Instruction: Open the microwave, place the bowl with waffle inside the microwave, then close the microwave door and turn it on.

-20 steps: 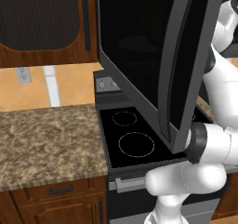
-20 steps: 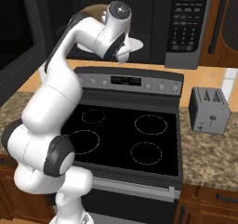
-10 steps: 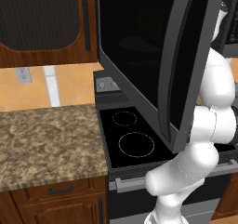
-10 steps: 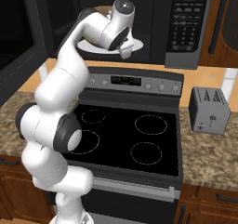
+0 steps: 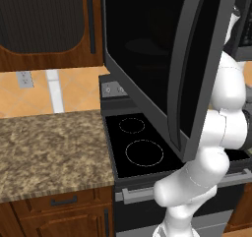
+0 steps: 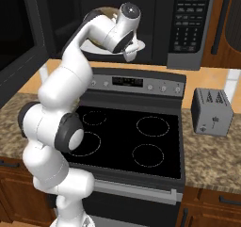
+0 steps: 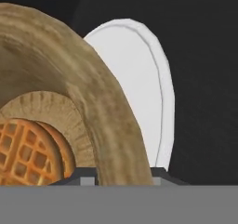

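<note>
In the left base view, the microwave door is hanging wide open across the upper centre, its handle bar at the right edge, and my arm is rising behind it at the right.

In the right base view, I am reaching the gripper into the open microwave at the upper centre, over a white turntable plate; the stove is lying below and the toaster is sitting at the right.

In the hand view, I am carrying the bowl with waffle at the left, its rim pinched between narrow jaws, with the plate showing beyond it.

I judge I am midway through placing. Next I am needing to lower the bowl onto the plate, release, and back out before closing.
</note>
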Available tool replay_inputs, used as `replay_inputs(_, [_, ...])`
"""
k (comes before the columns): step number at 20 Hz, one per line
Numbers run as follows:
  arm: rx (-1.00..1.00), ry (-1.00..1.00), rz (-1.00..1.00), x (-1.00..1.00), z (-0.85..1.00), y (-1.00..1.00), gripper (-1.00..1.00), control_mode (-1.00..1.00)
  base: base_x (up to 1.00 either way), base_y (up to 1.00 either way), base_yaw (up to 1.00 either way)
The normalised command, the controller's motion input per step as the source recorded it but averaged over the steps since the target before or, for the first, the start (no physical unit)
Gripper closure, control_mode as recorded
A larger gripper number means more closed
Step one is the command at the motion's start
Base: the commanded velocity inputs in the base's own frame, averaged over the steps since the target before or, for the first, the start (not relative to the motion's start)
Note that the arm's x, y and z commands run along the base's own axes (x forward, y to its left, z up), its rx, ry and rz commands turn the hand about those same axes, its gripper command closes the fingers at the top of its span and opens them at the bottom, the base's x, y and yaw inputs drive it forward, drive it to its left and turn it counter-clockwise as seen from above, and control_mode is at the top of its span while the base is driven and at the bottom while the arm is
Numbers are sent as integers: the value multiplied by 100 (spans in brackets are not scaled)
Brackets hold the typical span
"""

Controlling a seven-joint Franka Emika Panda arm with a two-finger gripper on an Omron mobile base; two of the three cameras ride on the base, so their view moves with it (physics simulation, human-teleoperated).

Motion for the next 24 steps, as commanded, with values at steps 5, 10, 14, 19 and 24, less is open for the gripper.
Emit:
replay_inputs(5, [-4, -4, -5, 19, -3, 24, -100, -100, 0, 0, 0])
replay_inputs(10, [0, -18, 0, 0, 8, 1, -100, -100, 0, 0, 0])
replay_inputs(14, [0, -25, 0, -1, 22, 6, -100, -100, 0, 0, 0])
replay_inputs(19, [0, -16, 0, -51, 30, 2, -100, -100, 0, 0, 0])
replay_inputs(24, [4, -8, 0, -98, 27, 0, -100, -100, 0, 0, 0])
